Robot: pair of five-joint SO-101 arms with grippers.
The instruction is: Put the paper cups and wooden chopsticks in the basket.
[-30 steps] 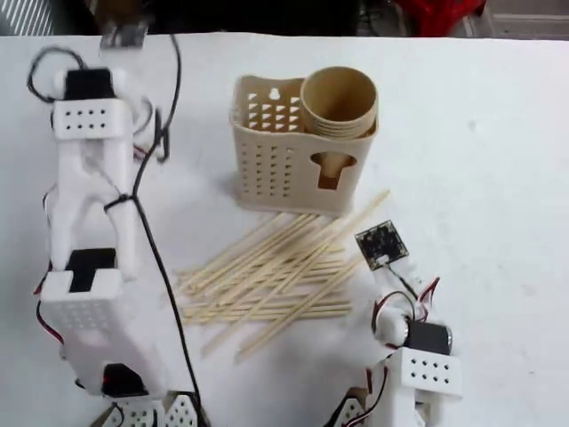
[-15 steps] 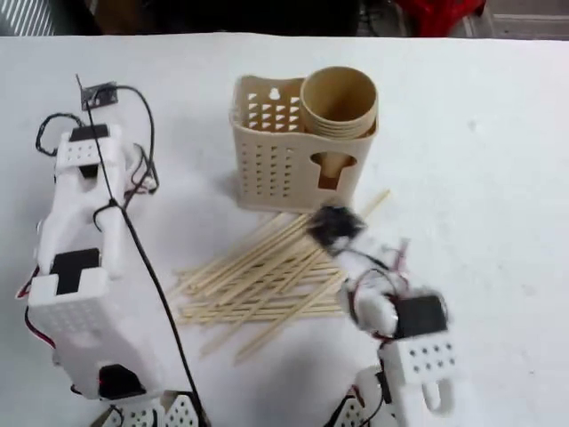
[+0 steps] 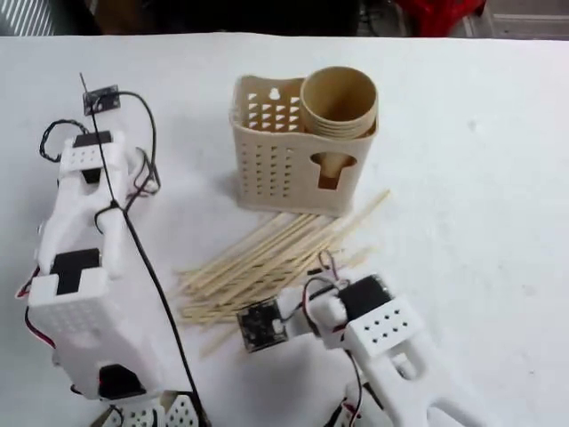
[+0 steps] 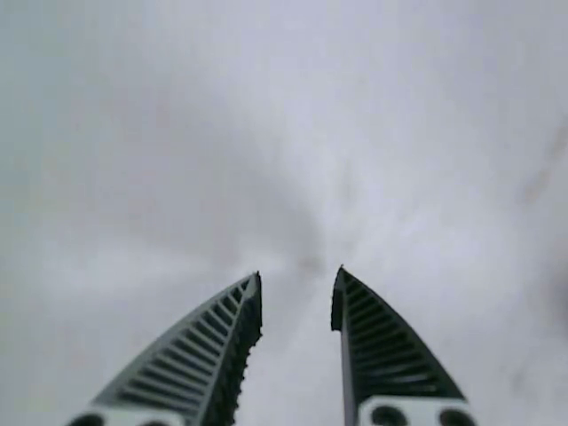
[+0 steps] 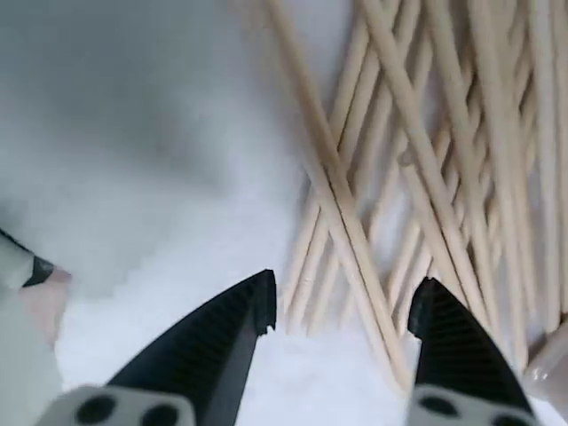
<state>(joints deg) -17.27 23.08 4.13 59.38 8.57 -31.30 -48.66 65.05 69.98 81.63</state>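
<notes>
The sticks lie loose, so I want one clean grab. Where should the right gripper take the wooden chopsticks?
Probably from above, at the near ends of the wooden chopsticks under the open right gripper, jaws across their length: they lie flat and converge there.

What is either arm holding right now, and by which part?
Nothing. The left end effector hangs open over the table. The right end effector is open above the ends of the wooden chopsticks, which lie loose.
</notes>
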